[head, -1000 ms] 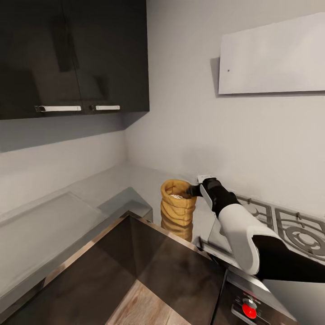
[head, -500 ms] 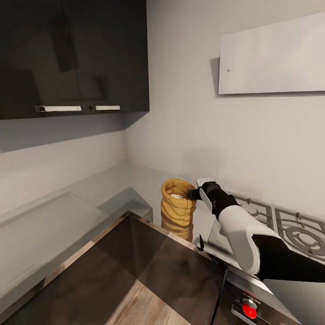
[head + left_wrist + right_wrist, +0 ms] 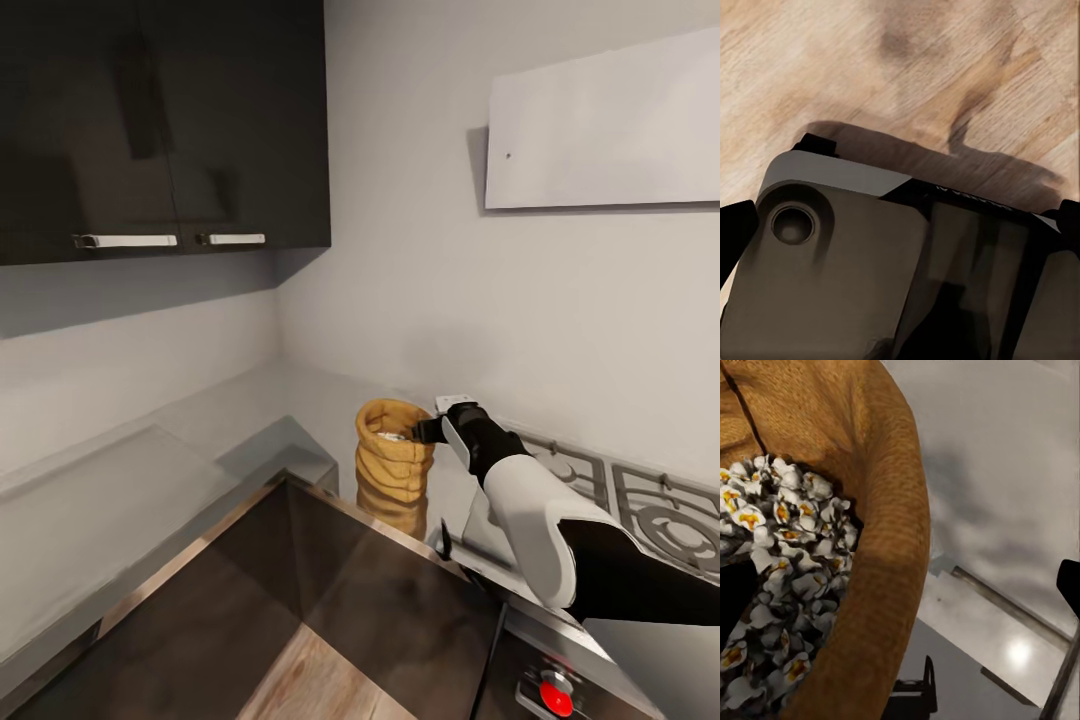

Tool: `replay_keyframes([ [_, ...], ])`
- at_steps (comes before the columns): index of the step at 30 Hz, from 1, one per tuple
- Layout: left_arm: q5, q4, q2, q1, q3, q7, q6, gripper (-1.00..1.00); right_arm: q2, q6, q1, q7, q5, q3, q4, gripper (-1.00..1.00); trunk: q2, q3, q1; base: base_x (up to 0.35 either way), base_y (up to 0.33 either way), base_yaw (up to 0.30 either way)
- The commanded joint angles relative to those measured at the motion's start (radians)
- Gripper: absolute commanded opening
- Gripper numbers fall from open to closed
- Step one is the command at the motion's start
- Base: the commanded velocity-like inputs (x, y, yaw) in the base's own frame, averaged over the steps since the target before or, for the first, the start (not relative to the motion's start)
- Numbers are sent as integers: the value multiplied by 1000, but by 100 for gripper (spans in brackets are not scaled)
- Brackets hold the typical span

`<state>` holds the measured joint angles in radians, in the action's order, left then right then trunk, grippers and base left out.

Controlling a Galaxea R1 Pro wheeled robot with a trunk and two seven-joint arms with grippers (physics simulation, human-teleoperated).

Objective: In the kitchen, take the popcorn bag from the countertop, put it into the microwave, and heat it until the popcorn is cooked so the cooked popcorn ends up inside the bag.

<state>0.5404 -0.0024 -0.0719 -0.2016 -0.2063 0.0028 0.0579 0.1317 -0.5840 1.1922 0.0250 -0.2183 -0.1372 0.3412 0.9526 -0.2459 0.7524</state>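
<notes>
Head view looks forward and down from above onto the corner countertop [image 3: 250, 410]; right wrist view sits close at the popcorn bag [image 3: 881, 510], shared with the head view [image 3: 393, 462]; left wrist view faces a wood floor [image 3: 870, 67].

We face a corner of plain pale grey walls [image 3: 400, 250]. Glossy black upper cabinets [image 3: 160, 120] with silver bar handles [image 3: 127, 240] hang at left, a slanted white hood [image 3: 605, 125] at right above a steel gas hob [image 3: 640, 500]. Light wood-grain floor [image 3: 870, 67] lies below.
</notes>
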Motion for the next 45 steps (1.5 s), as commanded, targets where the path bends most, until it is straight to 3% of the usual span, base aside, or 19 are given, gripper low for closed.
replay_keyframes([
  [1,9,1,0,-1,-8,0,3,100,1,-5,0,-2,-15,-7,-7,100,0,-2,0,70,0,0],
  [8,9,1,0,-1,-8,0,3,100,0,-5,0,-2,-15,-7,-7,100,0,-2,0,11,0,0],
  [9,9,1,0,-1,-8,0,3,100,0,-5,0,-2,-15,-6,-7,-100,0,-2,0,0,0,0],
  [24,9,1,0,-1,-8,0,3,100,4,-20,0,1,-21,-7,10,-100,0,-2,0,0,0,0],
  [28,10,1,0,-1,-8,1,3,100,6,-90,0,11,-20,-8,23,-100,0,-2,0,0,0,0],
  [34,9,1,0,-1,-8,1,3,100,12,-341,0,12,-19,-10,318,-100,0,-2,0,0,0,0],
  [38,9,1,0,-1,-8,0,3,100,18,-463,0,12,-19,-8,462,-100,0,-2,0,0,0,0],
  [45,9,1,0,-1,-8,0,3,100,21,-463,0,12,-21,-5,603,-100,0,-2,0,0,0,0],
])
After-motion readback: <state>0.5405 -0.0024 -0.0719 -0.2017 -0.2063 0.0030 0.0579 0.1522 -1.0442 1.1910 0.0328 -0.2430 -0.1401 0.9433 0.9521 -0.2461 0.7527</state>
